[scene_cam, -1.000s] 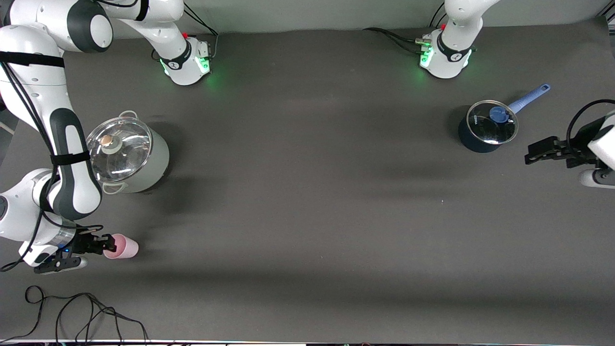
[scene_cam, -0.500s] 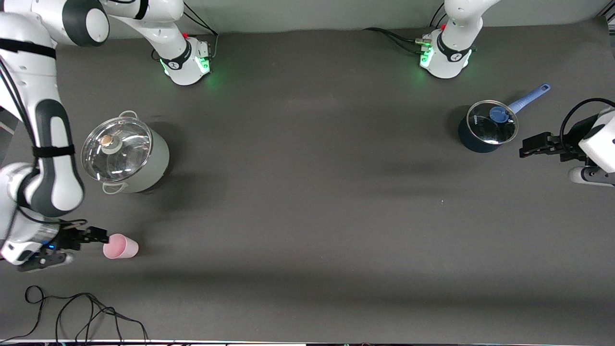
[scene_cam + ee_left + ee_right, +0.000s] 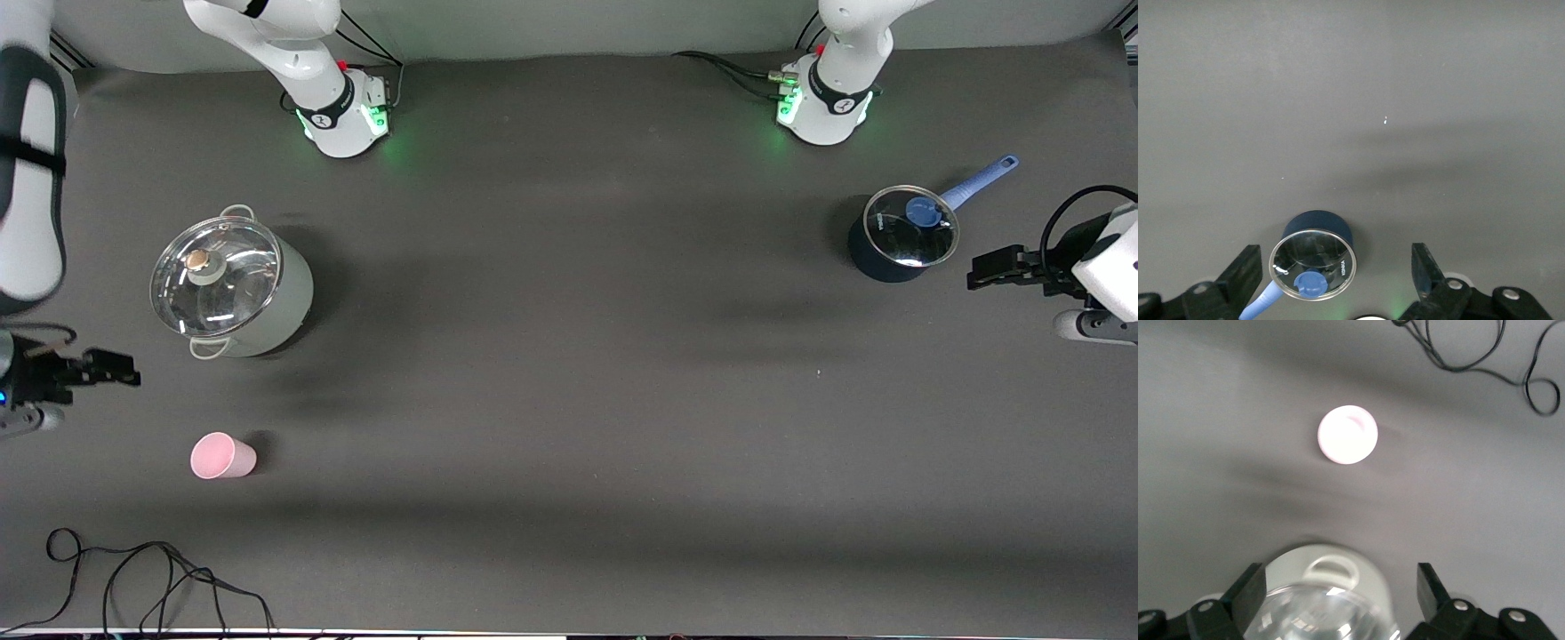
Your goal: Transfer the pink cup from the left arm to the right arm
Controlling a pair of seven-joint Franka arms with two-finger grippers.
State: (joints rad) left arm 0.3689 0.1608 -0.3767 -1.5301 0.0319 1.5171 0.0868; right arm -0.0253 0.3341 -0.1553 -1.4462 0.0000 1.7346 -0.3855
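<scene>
The pink cup (image 3: 222,455) stands alone on the dark table near the right arm's end, nearer to the front camera than the big pot. It shows as a pale round disc in the right wrist view (image 3: 1347,435). My right gripper (image 3: 120,369) is open and empty, up over the table's edge at the right arm's end, apart from the cup. In its wrist view (image 3: 1338,593) the jaws stand wide apart over the pot. My left gripper (image 3: 978,271) is open and empty beside the dark blue saucepan, and in its wrist view (image 3: 1335,270) the jaws frame that saucepan.
A pale grey-green pot with a glass lid (image 3: 233,289) stands at the right arm's end. A dark blue saucepan with a glass lid and light-blue handle (image 3: 898,240) stands at the left arm's end. A black cable (image 3: 133,578) lies near the front edge.
My right gripper, which was around the cup, has drawn back from it toward the table's end and moved away. The cup stays where it was. My left gripper has barely shifted.
</scene>
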